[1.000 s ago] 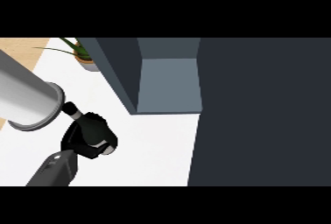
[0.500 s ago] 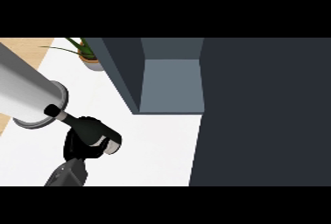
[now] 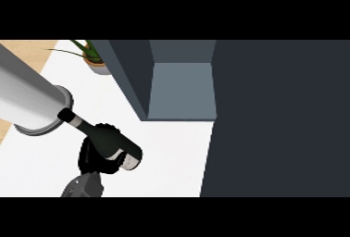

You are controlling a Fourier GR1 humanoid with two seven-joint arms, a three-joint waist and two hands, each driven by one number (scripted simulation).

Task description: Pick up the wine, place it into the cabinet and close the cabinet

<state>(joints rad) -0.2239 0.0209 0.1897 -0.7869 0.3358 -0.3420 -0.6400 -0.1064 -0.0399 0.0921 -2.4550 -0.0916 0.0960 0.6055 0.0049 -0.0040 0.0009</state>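
Open cabinet (image 3: 181, 90) bay ahead, dark door (image 3: 280, 120) flanking right.

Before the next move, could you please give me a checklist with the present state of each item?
1. Wine held: ok. The left hand is curled round the wine, which hangs towards the view's lower edge.
2. Cabinet open: ok. The cabinet shows an open compartment.
3. Room in the compartment: cannot tell. Nothing shows in the visible part, but the dark panel at the right hides the rest.
4. Wine inside the cabinet: not ok. It is over the white counter, left of the opening.
5. Potted plant out of the way: ok. It stands at the back, apart from the hand.
6. Right hand ready for closing: cannot tell. It is not in view.
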